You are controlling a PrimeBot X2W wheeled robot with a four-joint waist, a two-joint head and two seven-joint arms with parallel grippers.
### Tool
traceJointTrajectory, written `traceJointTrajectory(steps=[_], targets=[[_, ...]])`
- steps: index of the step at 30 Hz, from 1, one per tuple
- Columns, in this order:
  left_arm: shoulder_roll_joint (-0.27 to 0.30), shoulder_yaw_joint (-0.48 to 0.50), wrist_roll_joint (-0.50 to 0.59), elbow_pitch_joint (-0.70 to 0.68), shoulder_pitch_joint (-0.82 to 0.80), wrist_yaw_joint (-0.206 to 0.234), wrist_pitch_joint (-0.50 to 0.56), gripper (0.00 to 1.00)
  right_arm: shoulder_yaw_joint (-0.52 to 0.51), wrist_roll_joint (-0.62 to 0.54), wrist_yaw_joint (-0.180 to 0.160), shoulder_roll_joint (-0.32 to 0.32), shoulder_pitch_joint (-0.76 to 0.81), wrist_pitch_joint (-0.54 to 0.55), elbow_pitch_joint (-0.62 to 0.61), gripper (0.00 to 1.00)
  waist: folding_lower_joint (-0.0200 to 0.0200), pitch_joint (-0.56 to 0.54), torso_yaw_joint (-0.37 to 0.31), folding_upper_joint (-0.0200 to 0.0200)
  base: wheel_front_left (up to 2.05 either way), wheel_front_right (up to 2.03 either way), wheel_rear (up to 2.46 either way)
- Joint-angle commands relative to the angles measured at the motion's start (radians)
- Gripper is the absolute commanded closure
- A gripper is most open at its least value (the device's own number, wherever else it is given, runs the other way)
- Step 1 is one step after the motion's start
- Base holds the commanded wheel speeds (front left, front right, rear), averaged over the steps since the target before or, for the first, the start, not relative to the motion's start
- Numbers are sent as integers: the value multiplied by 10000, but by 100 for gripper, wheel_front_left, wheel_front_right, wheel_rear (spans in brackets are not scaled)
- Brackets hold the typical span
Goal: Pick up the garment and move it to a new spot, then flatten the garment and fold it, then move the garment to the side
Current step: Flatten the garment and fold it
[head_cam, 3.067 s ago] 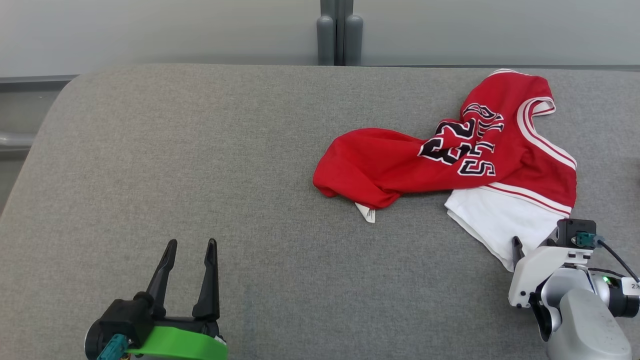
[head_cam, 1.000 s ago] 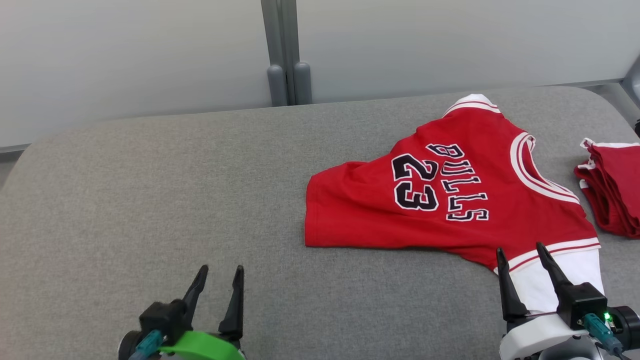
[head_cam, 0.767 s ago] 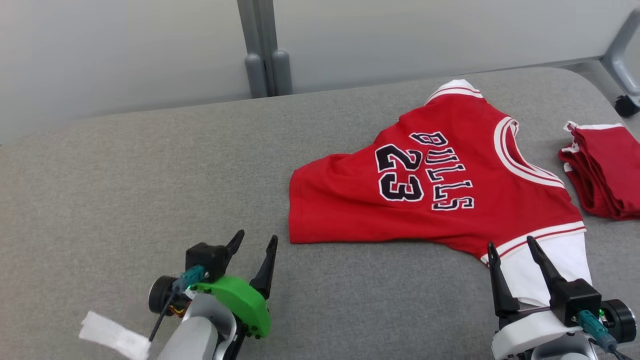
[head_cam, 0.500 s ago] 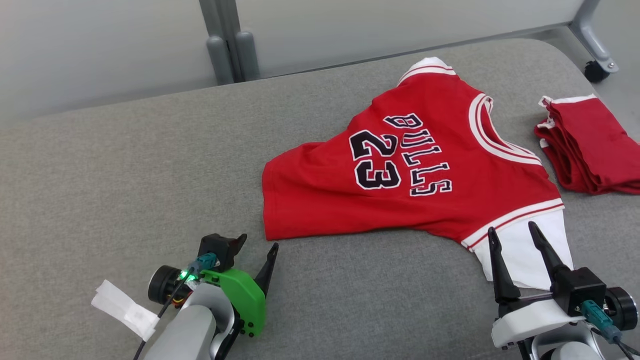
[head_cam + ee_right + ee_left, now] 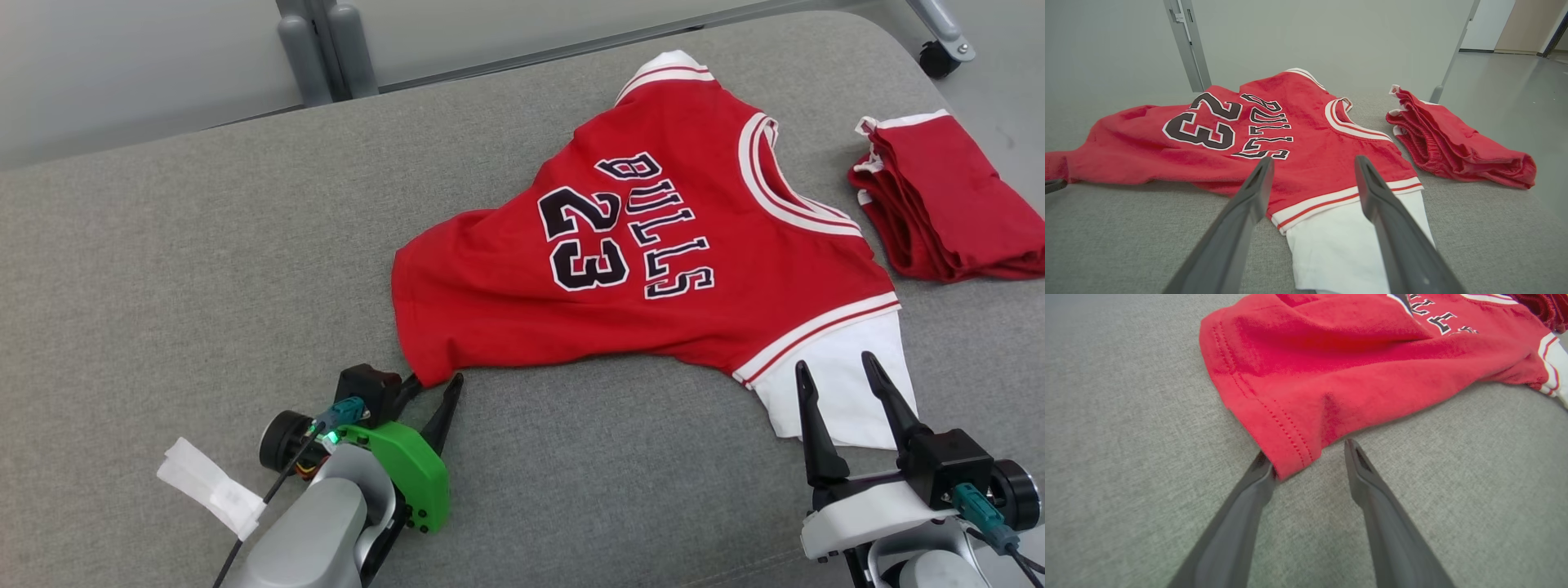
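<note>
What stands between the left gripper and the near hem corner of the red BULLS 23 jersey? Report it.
Nothing visible. The left gripper is open, its fingers either side of the hem corner of the red BULLS 23 jersey, with bare grey fabric surface around them. The folded red shorts lie beyond the collar, out of the path.

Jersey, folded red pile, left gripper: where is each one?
Jersey (image 5: 633, 253): head view, printed middle.
Folded red pile (image 5: 947, 192): head view, top layer.
Left gripper (image 5: 1305, 450): left wrist view, midway between its fingers.
</note>
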Motion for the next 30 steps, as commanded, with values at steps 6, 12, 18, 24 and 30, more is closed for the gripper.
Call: traceJointTrajectory(steps=[6,12,18,24,30], targets=[[259,-460,-955,-797,-250,-26,-277,100,-94,82,-20,-23,-62,-23,35,0,0,-84,289,0,0,0,0],[845,370,-1491,-2711,734,-26,-301,100,-214,-37,-20,-23,71,-24,87,0,0,-253,949,0,0,0,0],[1834,764,-2305,-4229,1849,-26,-306,100,-199,-96,-20,-26,169,-24,162,0,0,-497,1581,0,0,0,0],[2728,1118,-2896,-5628,2953,40,-110,100,-202,-106,-20,-26,276,-24,222,0,0,-687,1886,0,0,0,0],[3200,1142,-3520,-7292,3677,184,704,100,-197,-107,-20,-26,249,-24,260,0,0,-762,1902,0,0,0,0]])
